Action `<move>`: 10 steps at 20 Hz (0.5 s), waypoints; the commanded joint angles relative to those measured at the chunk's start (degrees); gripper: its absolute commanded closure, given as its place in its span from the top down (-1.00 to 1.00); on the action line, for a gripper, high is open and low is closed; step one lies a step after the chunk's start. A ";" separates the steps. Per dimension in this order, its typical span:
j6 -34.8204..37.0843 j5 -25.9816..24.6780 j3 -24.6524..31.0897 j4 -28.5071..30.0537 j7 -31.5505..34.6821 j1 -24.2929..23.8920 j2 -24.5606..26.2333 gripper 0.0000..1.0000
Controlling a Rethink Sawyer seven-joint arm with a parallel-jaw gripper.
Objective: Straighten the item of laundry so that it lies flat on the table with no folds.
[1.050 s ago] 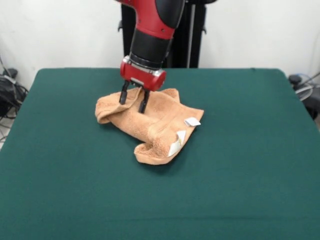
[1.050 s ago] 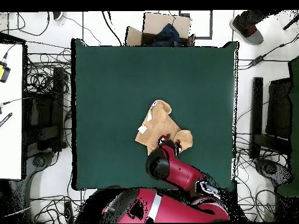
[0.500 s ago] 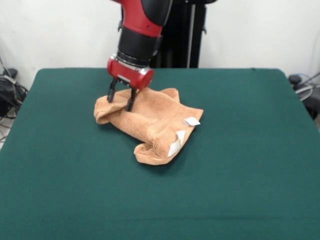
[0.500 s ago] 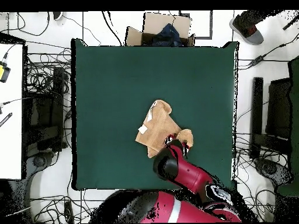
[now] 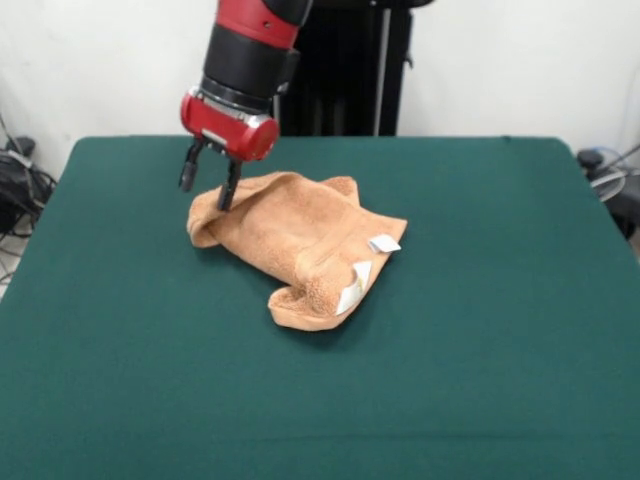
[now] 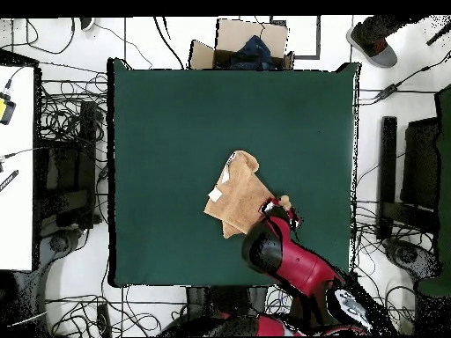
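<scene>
The item of laundry (image 5: 295, 240), an orange-tan terry towel, lies crumpled and folded over itself near the middle of the dark green table (image 5: 480, 350). Two white tags (image 5: 384, 243) show at its right edge. In the overhead view the towel (image 6: 238, 192) sits right of the table's (image 6: 167, 132) centre. My gripper (image 5: 207, 192) hangs just above the towel's far left corner, open, with one finger over the cloth and the other over bare felt. Nothing is held between the fingers. The red arm covers the gripper (image 6: 283, 208) from above.
A cardboard box (image 6: 240, 44) with dark contents stands off one table edge in the overhead view. Cables and equipment (image 6: 62, 176) crowd the floor on both sides. The felt around the towel is bare.
My gripper has moved left in the front view, from over the towel's upper middle to its far left corner. It stays open. The towel's left fold has shifted only slightly.
</scene>
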 commanded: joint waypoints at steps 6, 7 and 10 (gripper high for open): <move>2.64 -2.11 5.54 2.69 11.12 -1.91 0.30 -1.00; 2.46 -2.24 5.72 2.70 11.22 -2.07 0.40 -1.00; 1.09 -2.61 6.36 2.83 11.94 -2.46 1.01 -1.00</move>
